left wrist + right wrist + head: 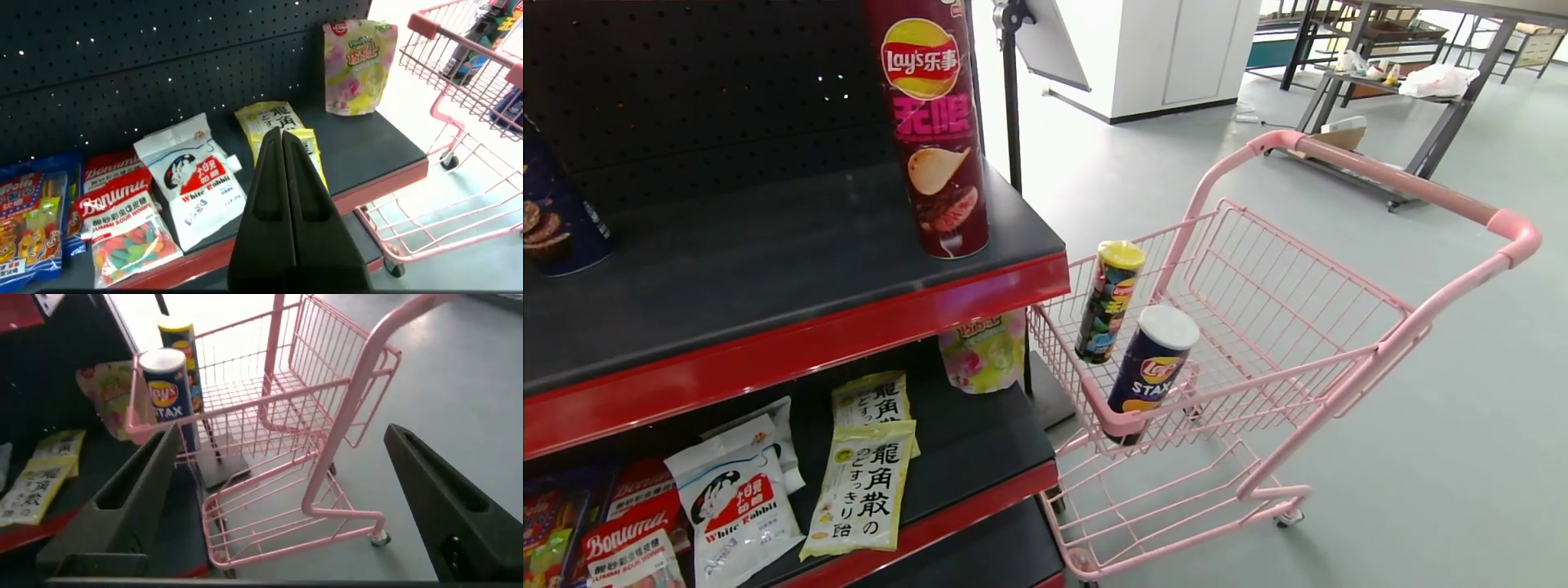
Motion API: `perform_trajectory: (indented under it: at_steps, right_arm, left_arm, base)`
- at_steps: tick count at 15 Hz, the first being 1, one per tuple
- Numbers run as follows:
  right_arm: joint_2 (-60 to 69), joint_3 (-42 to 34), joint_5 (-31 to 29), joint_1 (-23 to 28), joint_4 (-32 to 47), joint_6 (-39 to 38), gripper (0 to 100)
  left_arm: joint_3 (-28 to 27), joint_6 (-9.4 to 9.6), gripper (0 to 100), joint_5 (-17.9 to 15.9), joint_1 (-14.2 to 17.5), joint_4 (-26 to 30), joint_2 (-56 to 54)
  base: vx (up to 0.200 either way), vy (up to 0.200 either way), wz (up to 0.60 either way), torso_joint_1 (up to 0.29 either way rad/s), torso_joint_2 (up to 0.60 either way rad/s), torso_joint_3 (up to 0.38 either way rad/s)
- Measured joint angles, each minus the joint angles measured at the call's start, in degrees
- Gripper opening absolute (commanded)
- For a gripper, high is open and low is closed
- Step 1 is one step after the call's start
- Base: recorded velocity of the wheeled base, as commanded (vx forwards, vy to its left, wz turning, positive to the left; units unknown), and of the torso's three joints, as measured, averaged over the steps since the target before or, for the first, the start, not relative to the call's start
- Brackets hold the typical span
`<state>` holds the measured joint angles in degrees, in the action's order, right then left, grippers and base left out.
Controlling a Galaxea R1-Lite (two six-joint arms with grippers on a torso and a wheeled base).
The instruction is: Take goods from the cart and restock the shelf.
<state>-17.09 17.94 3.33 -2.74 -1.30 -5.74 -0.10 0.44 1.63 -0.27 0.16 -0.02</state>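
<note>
A pink wire cart point(1339, 343) stands right of the black-and-red shelf point(792, 327). In its basket stand two chip cans: a dark blue one with a white lid point(1150, 367) point(167, 388) at the front corner, and a multicoloured one with a yellow lid point(1107, 300) point(181, 347) behind it. A maroon chip can point(935, 131) stands upright on the upper shelf board. My left gripper point(283, 151) is shut and empty, in front of the lower shelf's snack bags. My right gripper point(282, 469) is open, back from the cart, with nothing between its fingers.
A dark blue can point(556, 216) stands at the upper shelf's left edge. Snack bags point(862, 482) point(192, 188) lie on the lower shelf, and a green-pink bag point(984, 351) point(359, 53) leans at its right end. Tables point(1388, 82) stand behind on the grey floor.
</note>
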Motion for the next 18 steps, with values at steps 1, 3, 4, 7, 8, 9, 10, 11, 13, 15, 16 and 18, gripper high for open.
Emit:
perform_trajectory:
  at_steps: [1, 3, 4, 7, 8, 9, 10, 11, 13, 15, 16, 18]
  right_arm:
    - [-7.79, 4.13, 0.68, -1.02, -1.71, -0.96, 100]
    - [-23.76, 10.03, 3.62, -2.68, -6.96, -2.24, 100]
    - [-32.49, 12.34, 5.62, -3.45, -10.41, -2.55, 100]
    - [-55.31, 17.01, 10.98, -5.44, -22.64, -2.16, 100]
    - [-61.36, 18.08, 12.54, -6.27, -26.25, -2.02, 100]
    - [-66.61, 19.07, 13.89, -7.28, -29.48, -1.94, 100]
    - [-71.19, 20.18, 14.79, -8.63, -31.82, -1.97, 100]
    - [-74.52, 21.19, 15.36, -9.70, -32.90, -2.05, 100]
    - [-79.07, 22.48, 15.60, -10.81, -33.67, -2.13, 100]
    - [-81.31, 22.82, 15.96, -12.35, -34.19, -2.24, 100]
    - [-81.99, 22.93, 16.04, -13.40, -34.22, -2.27, 100]
    - [-82.96, 23.20, 16.08, -14.97, -34.24, -2.27, 100]
  left_arm:
    - [0.00, 0.00, 0, 0.02, 0.00, 0.00, 0.00]
    - [0.00, 0.00, 0, 0.00, 0.00, 0.02, 0.00]
    - [0.00, 0.00, 0, 0.00, -0.02, 0.02, 0.00]
    - [0.00, 0.00, 0, 0.02, 0.02, 0.02, 0.00]
    - [0.00, 0.00, 0, 0.00, 0.02, 0.02, 0.00]
    - [0.00, 0.00, 0, 0.00, 0.02, 0.02, 0.00]
    - [0.00, 0.00, 0, 0.02, 0.02, 0.02, 0.00]
    - [0.02, 0.07, 0, 0.02, 0.00, 0.02, 0.00]
    - [0.05, 0.10, 0, 0.06, 0.02, 0.02, 0.00]
    - [0.05, 0.10, 0, 0.06, 0.02, 0.02, 0.00]
    - [0.07, 0.10, 0, 0.09, 0.02, 0.02, 0.00]
    - [0.10, 0.10, 0, 0.09, 0.02, 0.02, 0.00]
  base:
    - [0.000, 0.000, 0.00, 0.000, 0.00, 0.000]
    - [0.000, 0.000, 0.00, 0.000, 0.00, 0.000]
    - [0.000, 0.000, 0.00, 0.000, 0.00, 0.000]
    - [0.000, 0.000, 0.00, 0.000, 0.00, 0.000]
    - [0.000, 0.000, 0.00, 0.000, 0.00, 0.000]
    - [0.000, 0.000, 0.00, 0.000, 0.00, 0.000]
    - [0.000, 0.000, 0.00, 0.000, 0.00, 0.000]
    - [0.000, 0.000, 0.00, 0.000, 0.00, 0.000]
    - [0.000, 0.000, 0.00, 0.000, 0.00, 0.000]
    - [0.000, 0.000, 0.00, 0.000, 0.00, 0.000]
    - [0.000, 0.000, 0.00, 0.000, 0.00, 0.000]
    - [0.000, 0.000, 0.00, 0.000, 0.00, 0.000]
